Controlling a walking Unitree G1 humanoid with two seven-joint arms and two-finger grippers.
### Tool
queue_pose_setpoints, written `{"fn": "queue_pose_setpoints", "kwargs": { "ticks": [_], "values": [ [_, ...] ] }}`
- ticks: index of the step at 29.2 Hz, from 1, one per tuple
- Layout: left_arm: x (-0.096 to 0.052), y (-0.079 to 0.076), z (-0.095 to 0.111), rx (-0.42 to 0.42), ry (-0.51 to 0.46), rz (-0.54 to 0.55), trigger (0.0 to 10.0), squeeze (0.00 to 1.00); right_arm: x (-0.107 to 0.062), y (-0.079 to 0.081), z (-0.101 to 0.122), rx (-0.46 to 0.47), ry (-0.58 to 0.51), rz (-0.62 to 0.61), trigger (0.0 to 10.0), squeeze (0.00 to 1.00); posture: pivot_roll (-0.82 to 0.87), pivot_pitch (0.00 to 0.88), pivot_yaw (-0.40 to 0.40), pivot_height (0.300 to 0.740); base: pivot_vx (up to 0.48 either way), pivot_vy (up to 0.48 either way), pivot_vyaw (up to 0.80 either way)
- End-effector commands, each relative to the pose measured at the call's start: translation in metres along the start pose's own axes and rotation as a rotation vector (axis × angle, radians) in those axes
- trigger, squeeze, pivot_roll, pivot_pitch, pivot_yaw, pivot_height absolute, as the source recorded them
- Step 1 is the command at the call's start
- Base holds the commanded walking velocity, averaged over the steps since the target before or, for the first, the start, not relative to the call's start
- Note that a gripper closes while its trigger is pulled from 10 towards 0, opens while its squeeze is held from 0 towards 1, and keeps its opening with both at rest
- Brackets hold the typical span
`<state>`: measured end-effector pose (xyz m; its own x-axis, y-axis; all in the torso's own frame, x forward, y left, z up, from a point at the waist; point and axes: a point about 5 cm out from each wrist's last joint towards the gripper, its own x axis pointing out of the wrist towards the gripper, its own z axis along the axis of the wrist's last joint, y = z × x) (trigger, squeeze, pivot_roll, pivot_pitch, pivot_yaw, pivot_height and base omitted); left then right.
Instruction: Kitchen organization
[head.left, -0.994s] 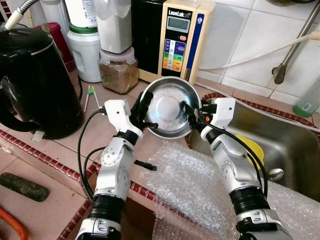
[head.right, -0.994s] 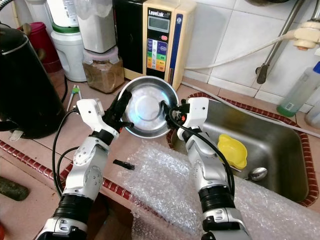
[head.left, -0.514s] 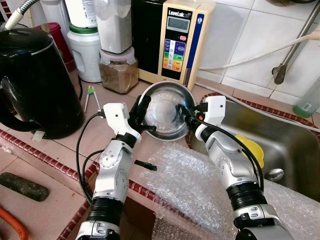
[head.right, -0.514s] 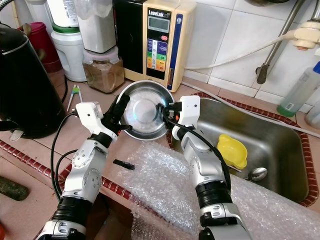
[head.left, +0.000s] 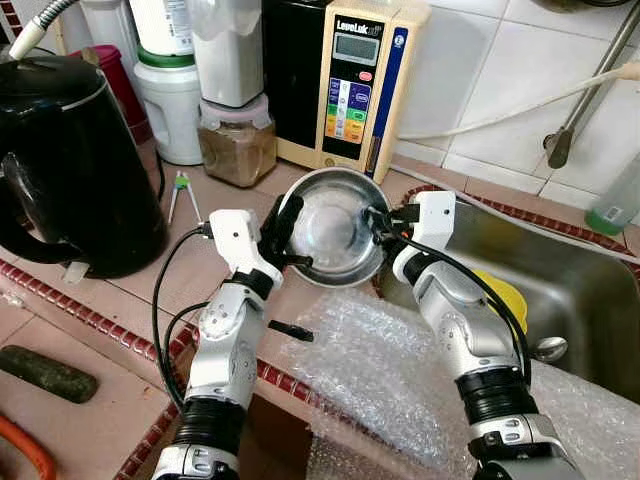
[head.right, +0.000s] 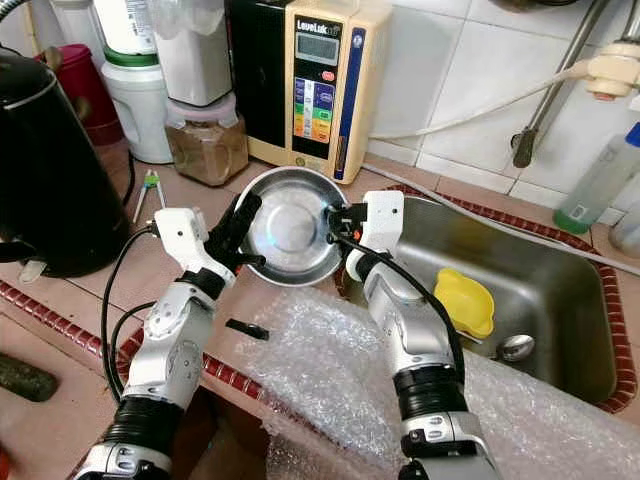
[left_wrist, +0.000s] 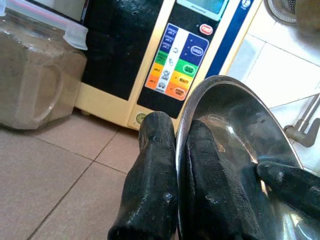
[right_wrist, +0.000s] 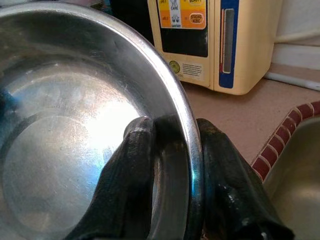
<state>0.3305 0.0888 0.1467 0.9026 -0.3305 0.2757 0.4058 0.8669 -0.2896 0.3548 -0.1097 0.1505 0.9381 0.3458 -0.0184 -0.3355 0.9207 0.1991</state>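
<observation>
My left end effector (head.left: 283, 232) and right end effector (head.left: 377, 226) each pinch the bowl (head.left: 335, 226) rim, hiding its edges. The machine (head.left: 352, 85) behind reads "LeveLuk".

Bright, even daylight; head views sharp, with slight wide-angle bowing toward the edges. Specular glare on the steel bowl (head.left: 335, 226) interior and bubble wrap (head.left: 390, 375). Wrist views soft; black fingers (left_wrist: 150, 185) at 6 o'clock defocused.

Black kettle (head.left: 75, 165) stands on the tiled surface (head.left: 150, 290) at 9 o'clock. Cream control unit (head.left: 362, 80) stands at 12 o'clock, brown-filled jar (head.left: 237, 145) beside it. Bubble wrap (head.left: 390, 380) lies at 5 o'clock. Sink (head.left: 590, 300) holds a yellow item (head.right: 463, 300).
</observation>
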Motion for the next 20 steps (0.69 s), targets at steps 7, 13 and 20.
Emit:
{"fn": "queue_pose_setpoints", "kwargs": {
  "ticks": [7,13,20],
  "values": [
    [0.015,-0.048,0.023,0.021,-0.126,-0.264,0.0,0.0,-0.005,-0.014,-0.027,0.009,0.153,-0.103,0.0,0.0,0.13,0.0,-0.055,0.74,0.0,0.0,0.0],
    [0.013,-0.049,0.018,0.02,-0.091,-0.287,8.1,0.0,-0.006,-0.019,-0.023,0.027,0.131,-0.148,0.0,0.0,0.13,0.0,-0.05,0.74,0.0,0.0,0.0],
    [0.01,-0.038,0.014,0.04,-0.06,-0.226,10.0,1.0,-0.011,-0.028,-0.026,0.037,0.13,-0.207,0.0,0.0,0.13,0.0,-0.049,0.74,0.0,0.0,0.0]
  ]
}}
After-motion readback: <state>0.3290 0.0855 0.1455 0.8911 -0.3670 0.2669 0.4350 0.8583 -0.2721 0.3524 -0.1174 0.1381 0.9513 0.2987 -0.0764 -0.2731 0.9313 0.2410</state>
